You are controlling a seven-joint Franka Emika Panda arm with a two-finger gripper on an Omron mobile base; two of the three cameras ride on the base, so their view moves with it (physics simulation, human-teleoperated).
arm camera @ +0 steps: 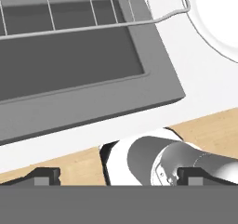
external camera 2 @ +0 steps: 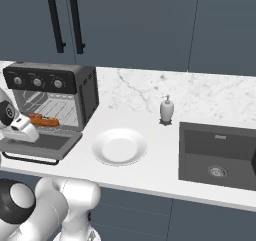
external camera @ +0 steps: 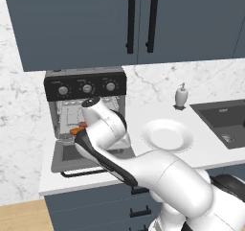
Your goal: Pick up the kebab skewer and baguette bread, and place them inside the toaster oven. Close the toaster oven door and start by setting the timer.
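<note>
The toaster oven (external camera: 86, 87) (external camera 2: 50, 87) stands at the counter's left end, and its toaster oven door (external camera: 64, 159) (external camera 2: 50, 142) (arm camera: 69, 69) hangs down open. On the wire rack (arm camera: 93, 25) inside lie the orange-brown baguette bread (external camera 2: 50, 121) (external camera: 75, 131) and, beside it, the dark red kebab skewer (external camera 2: 34, 116), which my arm partly hides in the left base view. My gripper (arm camera: 118, 176) hovers over the open door, pointing down at it. It is open, with nothing between its fingertips (arm camera: 46, 175).
A white plate (external camera: 167, 135) (external camera 2: 119, 146) (arm camera: 218, 18) lies on the counter just right of the door. Further right are a soap dispenser (external camera: 181, 96) (external camera 2: 166, 110) and a dark sink (external camera: 225, 122) (external camera 2: 220, 155). Dark cabinets (external camera: 143, 19) hang overhead.
</note>
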